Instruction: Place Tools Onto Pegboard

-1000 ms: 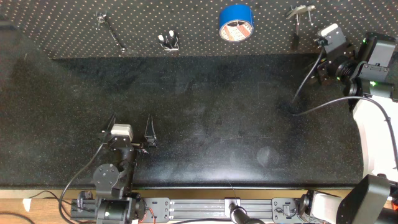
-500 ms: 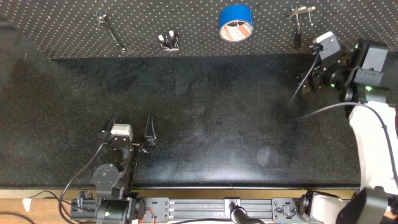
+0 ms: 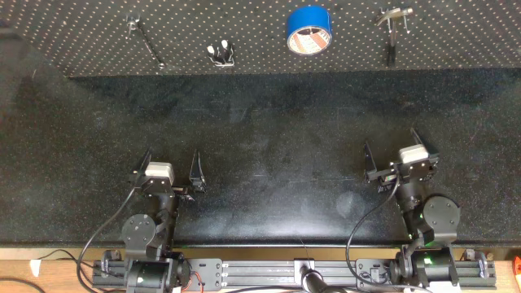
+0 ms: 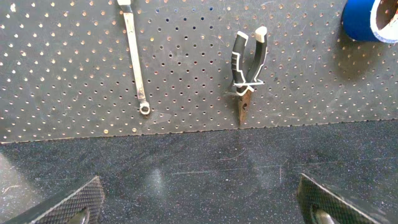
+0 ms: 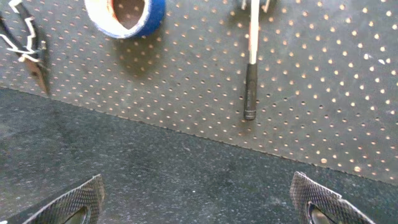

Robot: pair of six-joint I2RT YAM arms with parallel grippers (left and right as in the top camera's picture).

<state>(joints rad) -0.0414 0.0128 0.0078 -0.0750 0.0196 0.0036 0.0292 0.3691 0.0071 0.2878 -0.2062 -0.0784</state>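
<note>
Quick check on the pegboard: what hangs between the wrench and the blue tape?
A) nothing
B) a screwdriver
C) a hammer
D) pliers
D: the pliers hang tip down, with the wrench on one side and the blue tape on the other.

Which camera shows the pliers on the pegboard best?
The left wrist view: the pliers hang whole, handles up, nose down. The top view shows their handle ends; the right wrist view cuts them off at its edge.
</note>
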